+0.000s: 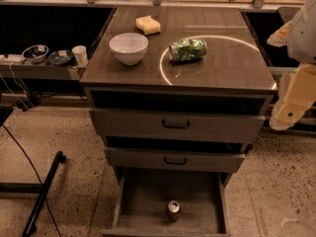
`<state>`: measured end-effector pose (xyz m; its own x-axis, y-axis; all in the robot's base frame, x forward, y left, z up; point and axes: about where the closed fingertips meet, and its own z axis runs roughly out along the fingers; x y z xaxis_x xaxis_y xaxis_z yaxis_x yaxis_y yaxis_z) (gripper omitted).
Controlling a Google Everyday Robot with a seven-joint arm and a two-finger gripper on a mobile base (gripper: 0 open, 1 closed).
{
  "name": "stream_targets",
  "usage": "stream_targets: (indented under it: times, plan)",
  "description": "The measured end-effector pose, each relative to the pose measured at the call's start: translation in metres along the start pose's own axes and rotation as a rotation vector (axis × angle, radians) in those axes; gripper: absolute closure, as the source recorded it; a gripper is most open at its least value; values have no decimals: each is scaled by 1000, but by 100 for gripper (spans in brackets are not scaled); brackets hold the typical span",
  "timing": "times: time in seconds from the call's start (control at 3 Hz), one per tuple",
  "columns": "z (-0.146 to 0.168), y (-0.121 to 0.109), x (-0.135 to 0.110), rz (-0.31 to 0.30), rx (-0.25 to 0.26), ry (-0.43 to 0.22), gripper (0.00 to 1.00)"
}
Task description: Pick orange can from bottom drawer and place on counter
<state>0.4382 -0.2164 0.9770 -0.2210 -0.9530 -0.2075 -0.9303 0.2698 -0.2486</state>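
The orange can [173, 210] stands upright near the front middle of the open bottom drawer [143, 199], its silver top with pull tab facing up. The counter [227, 65] is the dark brown cabinet top with a thin white circle line on it. My gripper [291, 105] hangs at the right edge of the view, beside the cabinet's right side above the height of the counter top. It is far above and to the right of the can and holds nothing that I can see.
On the counter lie a green-patterned can [187, 50] on its side, a white bowl [128, 47] and a yellow sponge [148, 24]. Two shallower drawers [175, 125] with black handles stick out slightly. A grey side shelf [42, 65] at left holds bowls and a cup. A black pole [42, 194] lies on the floor.
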Motion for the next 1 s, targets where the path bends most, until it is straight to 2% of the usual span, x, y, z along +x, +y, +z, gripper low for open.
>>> stream_targets:
  times: [0.33, 0.67, 1.0]
  plan:
    - [0, 0, 0, 0, 0, 0, 0]
    - [23, 7, 11, 40, -1, -54, 0]
    - [101, 42, 43, 112, -89, -199, 0]
